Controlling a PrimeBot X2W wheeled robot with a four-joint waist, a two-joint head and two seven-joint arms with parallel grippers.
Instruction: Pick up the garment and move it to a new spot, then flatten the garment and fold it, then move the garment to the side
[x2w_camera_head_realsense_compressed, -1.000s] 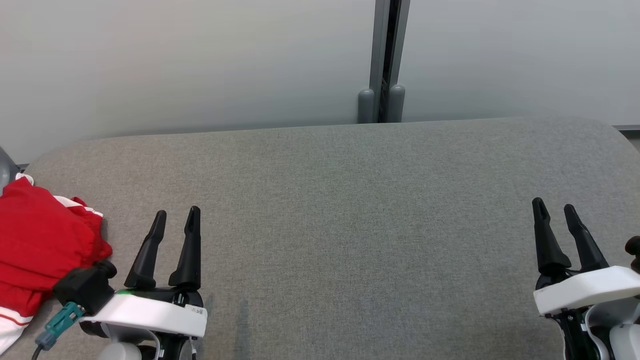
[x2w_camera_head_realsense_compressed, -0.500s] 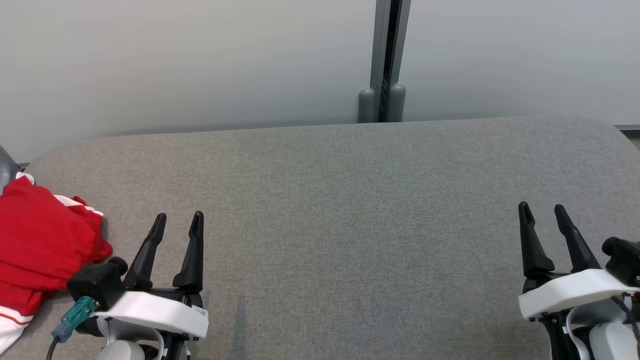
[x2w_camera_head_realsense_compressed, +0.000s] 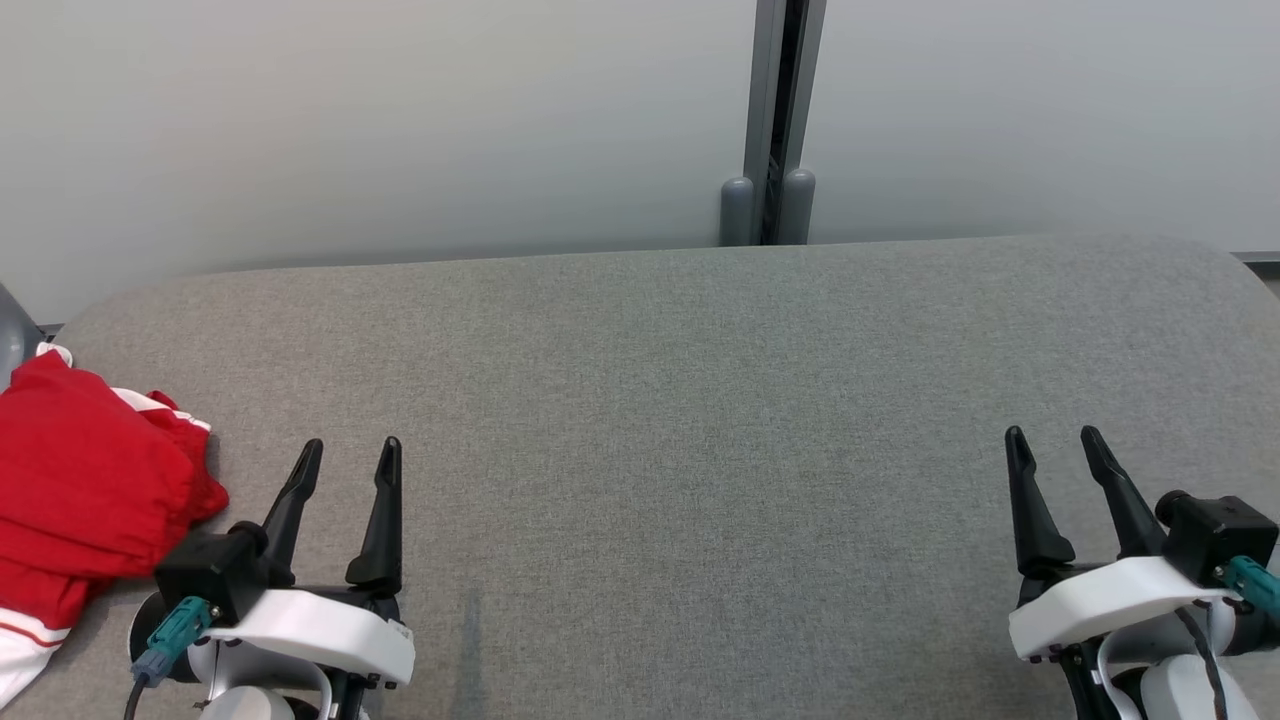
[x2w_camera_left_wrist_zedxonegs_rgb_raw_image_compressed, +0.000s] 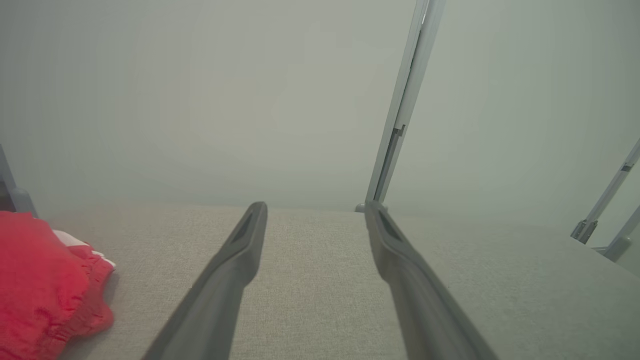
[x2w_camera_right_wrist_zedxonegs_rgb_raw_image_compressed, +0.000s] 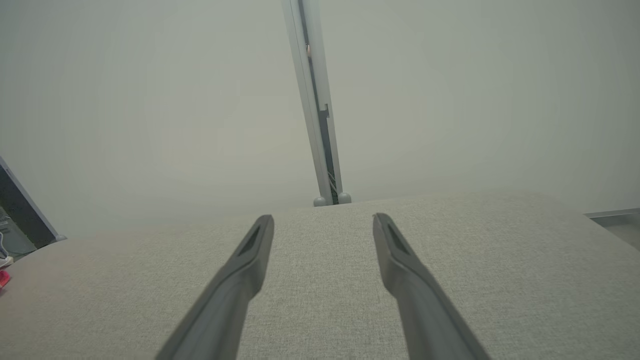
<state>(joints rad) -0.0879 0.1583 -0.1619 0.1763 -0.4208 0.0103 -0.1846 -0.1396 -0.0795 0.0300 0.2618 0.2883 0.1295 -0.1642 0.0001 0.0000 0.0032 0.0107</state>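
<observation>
Red garment (x2w_camera_head_realsense_compressed: 85, 470) is seen bunched at the far left edge of the grey desk (x2w_camera_head_realsense_compressed: 680, 400), not yet picked up. The left gripper (x2w_camera_head_realsense_compressed: 352, 447), jaws apart and empty, is held just beside it, seemingly readied for a grasp. The right gripper (x2w_camera_head_realsense_compressed: 1052, 434), likewise spread, is kept well apart. Against a second earlier, both have been drawn back, the right one leftward.

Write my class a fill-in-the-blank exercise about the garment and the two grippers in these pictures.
1. The garment lying on the grey surface is mostly ____ in colour.
2. It lies toward the robot's ____ side of that surface.
3. The left gripper and the right gripper both stand ____, holding nothing.
Missing words: red; left; open.
</observation>
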